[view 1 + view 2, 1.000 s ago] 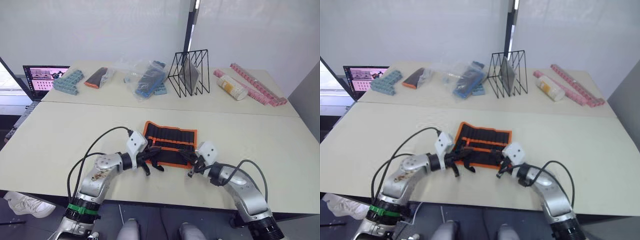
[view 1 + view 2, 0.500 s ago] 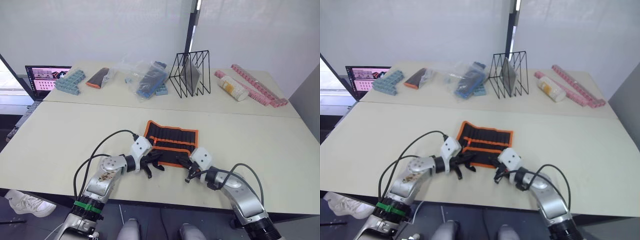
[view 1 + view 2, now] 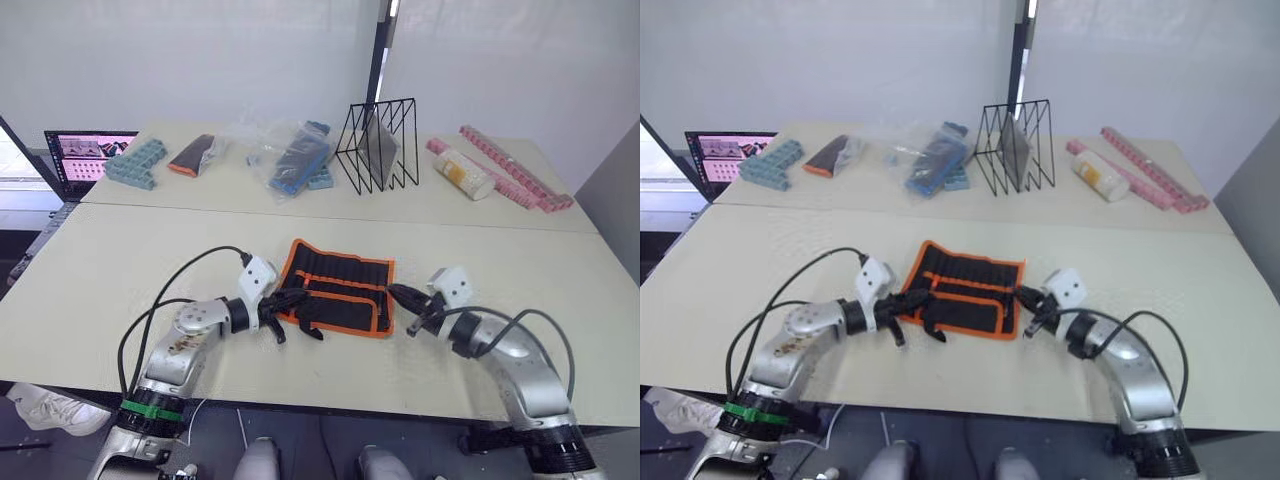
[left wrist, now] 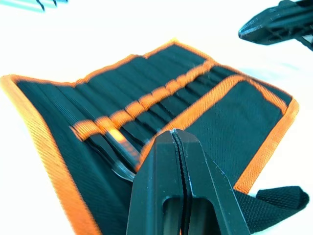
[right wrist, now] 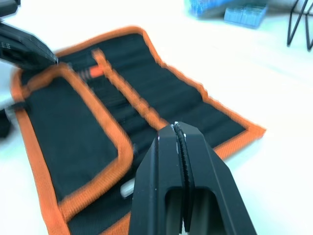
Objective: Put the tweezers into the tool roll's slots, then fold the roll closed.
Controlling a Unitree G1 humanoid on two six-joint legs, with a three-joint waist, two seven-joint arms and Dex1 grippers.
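The tool roll [image 3: 341, 294] lies spread open on the near table, black fabric with orange trim, and its front flap is folded up over the slots. Thin black tweezers [image 4: 119, 154] are tucked into slots beside the middle orange band. A black strap [image 4: 277, 200] trails from the roll's front edge. My left gripper [image 3: 293, 299] is shut at the roll's left edge, its tips [image 4: 177, 139] over the flap's orange trim with nothing visible between them. My right gripper [image 3: 396, 292] is shut just off the roll's right edge, its fingertips [image 5: 179, 130] pointing at the roll.
On the far table stand a black wire rack [image 3: 381, 146], clear bags with blue parts [image 3: 293, 157], teal blocks [image 3: 136, 163], a black-and-orange pouch [image 3: 193, 154], a white bottle [image 3: 464, 174] and pink strips [image 3: 515, 171]. A laptop [image 3: 84, 157] sits at far left.
My right gripper has moved from the roll's front right corner out to its right edge. The left gripper has drawn back a little to the left. The camera shifted slightly.
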